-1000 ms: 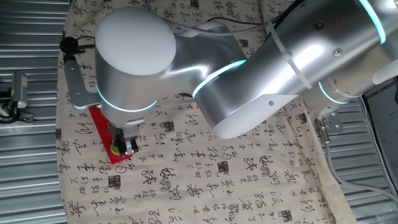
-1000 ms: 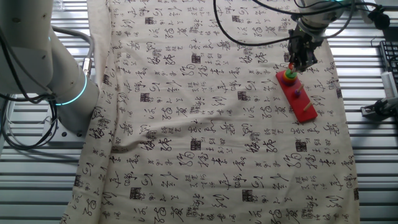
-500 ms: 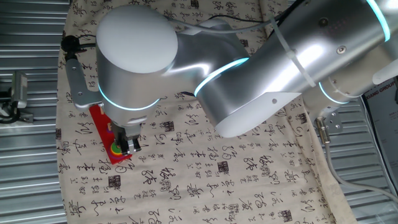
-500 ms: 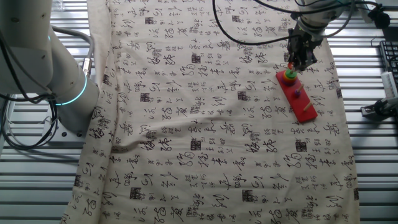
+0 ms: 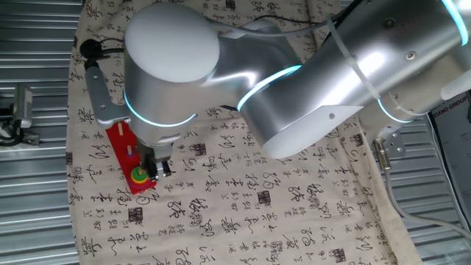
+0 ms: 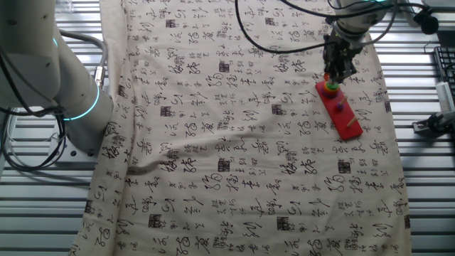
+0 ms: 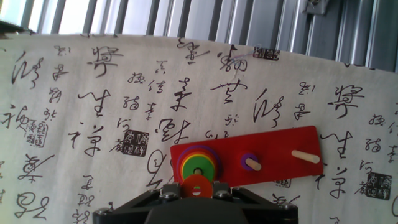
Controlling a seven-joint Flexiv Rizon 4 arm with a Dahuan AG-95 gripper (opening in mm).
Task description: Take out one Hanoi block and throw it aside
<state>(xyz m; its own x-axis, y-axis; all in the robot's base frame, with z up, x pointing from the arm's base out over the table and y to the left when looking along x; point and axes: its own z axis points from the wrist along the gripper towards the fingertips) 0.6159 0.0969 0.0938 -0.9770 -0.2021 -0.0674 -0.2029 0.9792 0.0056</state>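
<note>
Claw [image 7: 198,193] clenched on Hanoi block [image 7: 198,186], fingertips cut off below frame, block half hidden.

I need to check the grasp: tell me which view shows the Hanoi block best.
Hand view: the Hanoi block sits centred at the gripper. One fixed view shows the arm and gripper over the disc stack; the other shows it tiny.

Gripper [image 7: 198,194] hangs close over disc stack [image 7: 198,165] at board [image 7: 273,146] end; two pegs [image 7: 305,157] stick up alongside; printed cloth [image 7: 93,124] around lies flat.
</note>
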